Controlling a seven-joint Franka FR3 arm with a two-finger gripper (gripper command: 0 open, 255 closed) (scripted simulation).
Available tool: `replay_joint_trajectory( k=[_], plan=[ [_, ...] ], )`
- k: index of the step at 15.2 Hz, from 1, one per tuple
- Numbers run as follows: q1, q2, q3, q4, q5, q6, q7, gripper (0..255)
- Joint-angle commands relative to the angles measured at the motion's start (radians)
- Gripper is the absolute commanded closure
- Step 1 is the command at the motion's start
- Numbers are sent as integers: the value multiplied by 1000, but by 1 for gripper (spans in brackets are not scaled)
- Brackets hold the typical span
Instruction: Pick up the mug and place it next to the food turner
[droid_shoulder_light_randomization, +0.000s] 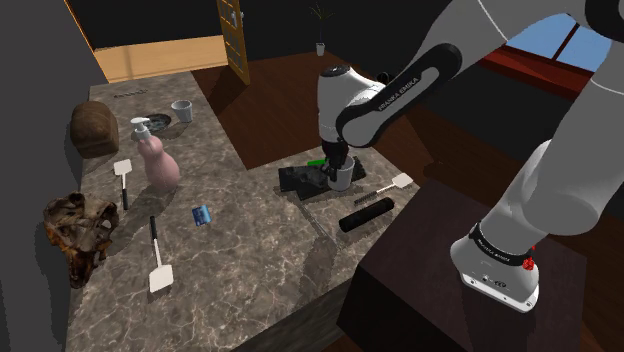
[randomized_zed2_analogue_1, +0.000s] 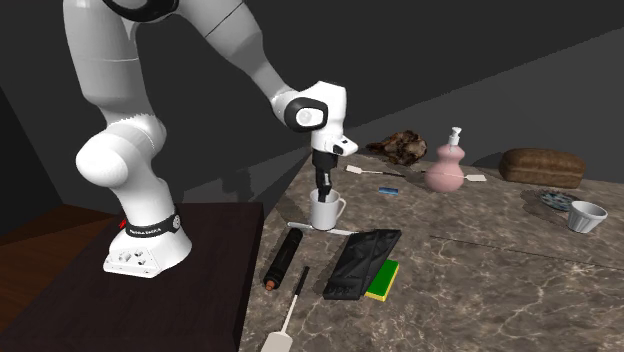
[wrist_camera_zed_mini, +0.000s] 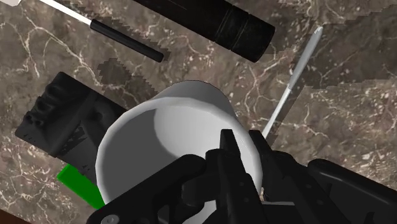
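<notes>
Mug (droid_shoulder_light_randomization: 343, 177) looks like plain glazed white, so stiff, probably a bit slick and chippable, and light enough empty that one arm won't struggle. It sits near the tabletop (droid_shoulder_light_randomization: 250, 250) edge closest to the stand, and whether it's resting there or barely lifted is hard to say. The claw (wrist_camera_zed_mini: 245, 143) is narrow and pinching the mug's wall, one finger inside and one outside. That rim is a fair place to hold it, though a side pinch could let the mug swing, so slow moves seem wise. The handle shows in the second exterior view, but it looks like a fiddlier thing to grab.

Counting left to right across the shoulder view: one brown gnarly lump (droid_shoulder_light_randomization: 80, 225), one bread loaf (droid_shoulder_light_randomization: 95, 128), first food turner (droid_shoulder_light_randomization: 123, 178), one pink soap bottle (droid_shoulder_light_randomization: 157, 160), second food turner (droid_shoulder_light_randomization: 157, 260), one grey dish (droid_shoulder_light_randomization: 155, 122), one small cup (droid_shoulder_light_randomization: 181, 110), one little blue thing (droid_shoulder_light_randomization: 201, 213), one black block (droid_shoulder_light_randomization: 300, 180) with a green sponge (droid_shoulder_light_randomization: 316, 162), the one mug, one black cylinder (droid_shoulder_light_randomization: 365, 215), third food turner (droid_shoulder_light_randomization: 395, 185). So three turners, and the third is already near the mug.
</notes>
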Motion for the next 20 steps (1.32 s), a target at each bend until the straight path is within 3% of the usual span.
replay_joint_trajectory(
  k=[1,9,20],
  plan=[
    [-1,-21,2,3,8,-24,-7,255],
    [-1,-102,4,30,37,-128,-32,255],
    [127,179,84,405,-21,-245,199,255]
  ],
)
